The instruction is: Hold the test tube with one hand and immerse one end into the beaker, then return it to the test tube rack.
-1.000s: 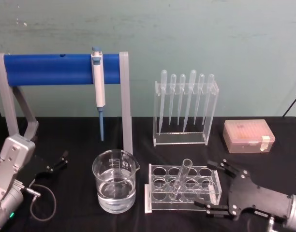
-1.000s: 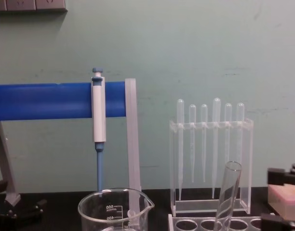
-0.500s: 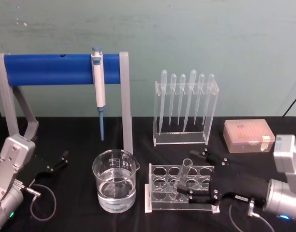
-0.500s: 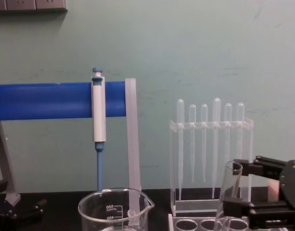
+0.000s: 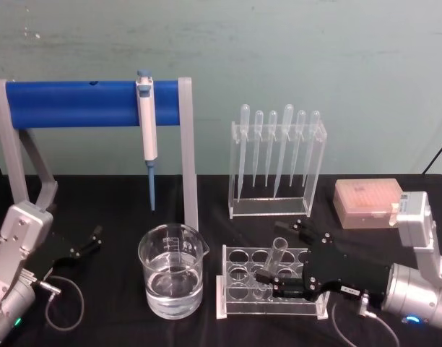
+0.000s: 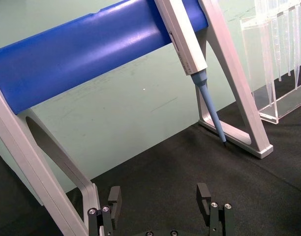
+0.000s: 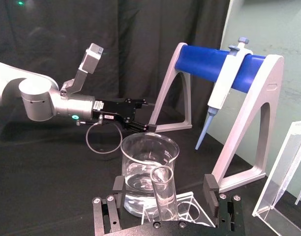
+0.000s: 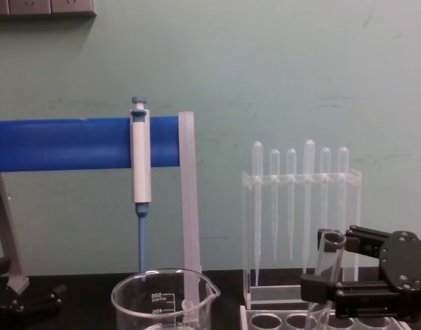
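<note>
Head view, first entry: test tube [image 5: 272,263], clear glass, round end down in a middle hole of the clear rack [image 5: 239,300]. It leans, so its flared rim tips toward the back right. The right gripper [image 5: 273,251] reaches in from the right at the tube's upper half, one finger behind it and one in front.

Right wrist view shows what the head view leaves unclear. The fingers [image 7: 118,189] stand wide apart with a gap on each side of the test tube [image 7: 163,192], so nothing is gripped.

Chest view gives the side-on look: the test tube [image 8: 329,258] rises between the two black fingers, its rim level with the farther one.

Next outward: beaker [image 5: 170,278], partly filled with clear liquid, just left of the rack and not touching it.

Far left of the black table [image 5: 120,195]: left gripper [image 5: 87,243], low by the foot of the blue-barred stand [image 5: 76,103]. Its fingers [image 6: 114,195] are spread in the left wrist view, holding nothing.

Back row: pipette [image 5: 146,119] hanging on the stand, clear holder of plastic droppers [image 5: 275,159], pink box [image 5: 370,204].
</note>
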You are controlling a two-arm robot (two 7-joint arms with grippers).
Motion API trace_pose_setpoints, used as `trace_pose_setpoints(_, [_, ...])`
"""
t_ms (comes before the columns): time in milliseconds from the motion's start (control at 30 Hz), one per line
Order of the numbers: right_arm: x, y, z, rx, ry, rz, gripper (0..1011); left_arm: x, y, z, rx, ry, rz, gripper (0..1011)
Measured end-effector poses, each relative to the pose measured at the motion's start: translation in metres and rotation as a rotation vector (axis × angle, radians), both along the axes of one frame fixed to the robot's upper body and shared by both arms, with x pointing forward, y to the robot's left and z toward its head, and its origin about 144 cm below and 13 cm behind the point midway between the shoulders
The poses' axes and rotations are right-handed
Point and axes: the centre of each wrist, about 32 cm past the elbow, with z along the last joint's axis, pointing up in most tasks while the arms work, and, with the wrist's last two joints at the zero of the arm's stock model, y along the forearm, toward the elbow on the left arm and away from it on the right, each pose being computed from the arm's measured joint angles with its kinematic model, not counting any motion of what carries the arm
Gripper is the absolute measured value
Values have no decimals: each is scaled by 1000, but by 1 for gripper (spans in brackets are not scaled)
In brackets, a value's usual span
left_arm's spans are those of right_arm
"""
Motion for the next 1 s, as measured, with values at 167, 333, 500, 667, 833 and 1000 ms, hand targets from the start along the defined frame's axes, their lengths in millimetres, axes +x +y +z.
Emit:
trace_pose_setpoints(167, [2,3,0,-7,-10,-3,1002,0,0,0,0,0,0,1000])
trace_pose_setpoints(333, [2,5,-1,-25,-37,-10,1002,0,0,0,0,0,0,1000])
trace_pose_setpoints(500, [2,5,0,-23,-36,-11,1002,0,0,0,0,0,0,1000])
trace_pose_setpoints(667, [2,4,0,-21,-35,-11,947,0,0,0,0,0,0,1000])
trace_pose_setpoints(833, [2,4,0,-20,-33,-10,821,0,0,0,0,0,0,1000])
trace_pose_setpoints(1000, [2,4,0,-19,-31,-10,695,0,0,0,0,0,0,1000])
